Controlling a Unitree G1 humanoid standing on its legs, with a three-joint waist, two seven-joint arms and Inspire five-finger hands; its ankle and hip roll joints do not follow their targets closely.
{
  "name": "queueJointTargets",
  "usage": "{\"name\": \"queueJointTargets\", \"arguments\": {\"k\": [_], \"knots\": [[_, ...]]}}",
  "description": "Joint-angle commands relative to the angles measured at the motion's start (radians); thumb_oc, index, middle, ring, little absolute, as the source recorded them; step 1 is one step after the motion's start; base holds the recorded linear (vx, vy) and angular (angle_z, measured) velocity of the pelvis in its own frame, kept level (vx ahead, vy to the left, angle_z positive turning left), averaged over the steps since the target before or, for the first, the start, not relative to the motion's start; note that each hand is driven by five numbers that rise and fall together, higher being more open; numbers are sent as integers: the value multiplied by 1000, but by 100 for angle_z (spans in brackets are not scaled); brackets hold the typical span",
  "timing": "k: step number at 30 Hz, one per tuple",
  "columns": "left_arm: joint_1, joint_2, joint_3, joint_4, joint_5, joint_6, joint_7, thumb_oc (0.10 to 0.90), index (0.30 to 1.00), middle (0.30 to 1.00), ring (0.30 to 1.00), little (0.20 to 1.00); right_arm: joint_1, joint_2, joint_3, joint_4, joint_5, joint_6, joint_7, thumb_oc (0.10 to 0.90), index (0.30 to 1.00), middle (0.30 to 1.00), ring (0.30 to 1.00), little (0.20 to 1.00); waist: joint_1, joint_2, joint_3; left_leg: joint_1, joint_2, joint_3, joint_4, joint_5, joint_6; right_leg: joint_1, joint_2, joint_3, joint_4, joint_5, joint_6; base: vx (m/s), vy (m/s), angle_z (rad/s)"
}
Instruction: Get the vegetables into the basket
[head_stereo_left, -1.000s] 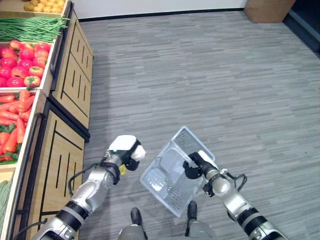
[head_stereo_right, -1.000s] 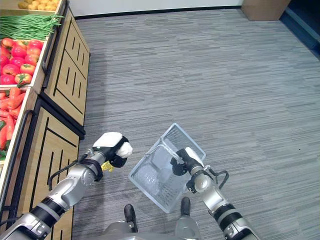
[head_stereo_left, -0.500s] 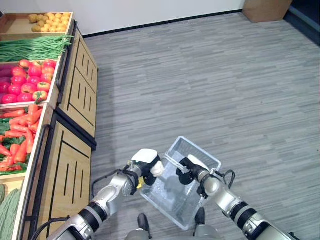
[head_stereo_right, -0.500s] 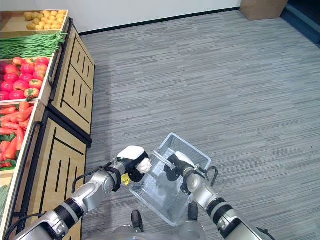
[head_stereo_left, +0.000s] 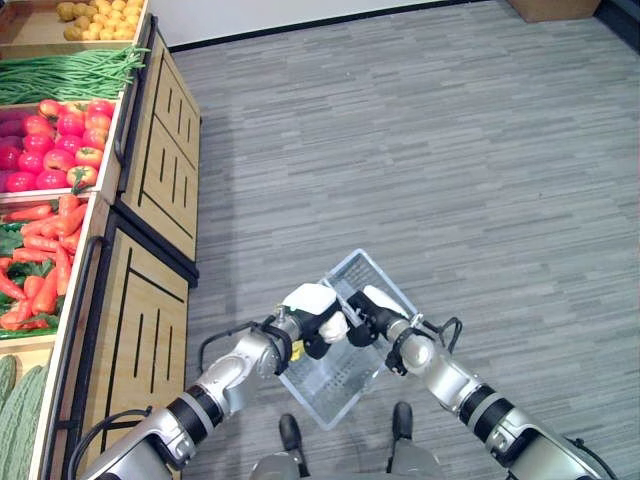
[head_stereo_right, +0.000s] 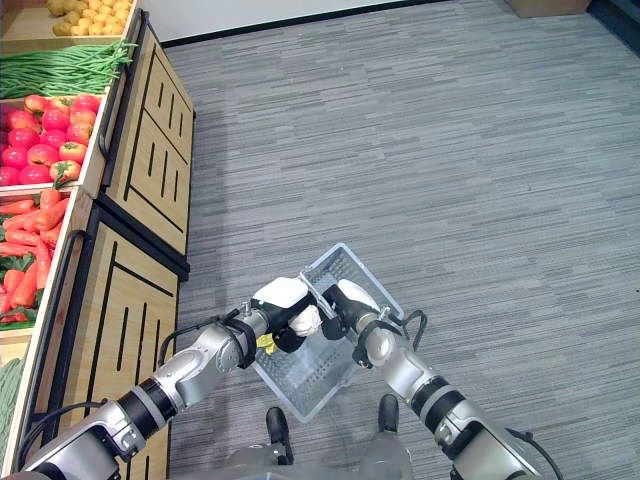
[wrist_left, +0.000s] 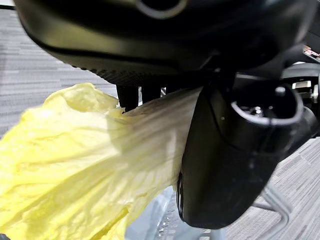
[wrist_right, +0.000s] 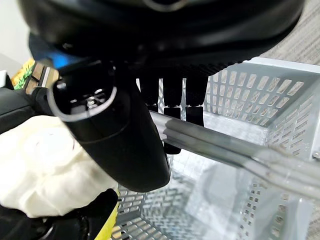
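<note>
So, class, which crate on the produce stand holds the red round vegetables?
The tomato crate, between the green beans and the carrots.

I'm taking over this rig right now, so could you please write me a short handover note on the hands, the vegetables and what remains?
Left robot hand: shut on a yellow leafy vegetable, held at the basket's near-left rim, not yet released.
Right robot hand: shut on the basket handle, carrying the basket above the floor.
Done: vegetable picked and brought to the basket.
Left: release it inside; the shelf's carrots and tomatoes remain in their crates.
</note>
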Motion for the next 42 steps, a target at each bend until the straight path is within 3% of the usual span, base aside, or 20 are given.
{"name": "queueJointTargets", "arguments": {"k": [1,14,19,28,29,30,42], "knots": [[-123,-23,-39,29,13,-39,16,400,300,300,300,300,-208,123,-57,-241,53,-141,-52,400,300,300,300,300,4,-61,9,-4,34,-34,0,-29,-36,10,-72,-8,5,-1,66,-10,36,-2],[-42,75,92,-88,12,-28,7,400,300,300,300,300,-162,47,-183,-619,187,-176,-55,400,300,300,300,300,6,-85,22,-16,33,-21,0,-25,-34,-12,-77,-1,4,15,70,-9,3,-2],[-34,51,92,-11,24,-27,15,400,300,300,300,300,-149,33,-192,-740,278,-195,-38,400,300,300,300,300,-4,-97,16,-13,41,-9,0,-19,-38,-14,-71,1,4,16,68,-27,-4,-4],[-39,72,111,-45,41,-38,-5,400,300,300,300,300,-123,10,-132,-720,398,-156,72,400,300,300,300,300,-5,-101,19,-13,43,-9,0,-16,-41,-13,-70,-5,4,17,68,0,0,0],[-38,72,112,-46,41,-38,-5,465,391,391,391,391,-123,9,-132,-721,399,-156,72,400,300,300,300,300,-5,-101,19,-13,43,-9,0,-16,-41,-13,-70,-5,4,17,68,0,0,0],[-37,74,116,-48,45,-37,-8,900,1000,1000,1000,1000,-106,4,-132,-723,424,-153,84,400,300,300,300,300,-6,-101,21,-13,43,-7,0,-16,-42,-13,-70,-6,4,18,68,0,0,0],[-21,61,124,-36,33,-31,-21,900,1000,1000,1000,1000,-80,-7,-147,-731,445,-153,98,400,300,300,300,300,-6,-99,13,-4,38,-10,0,-21,-39,-1,-77,-12,5,14,71,0,0,0]]}}
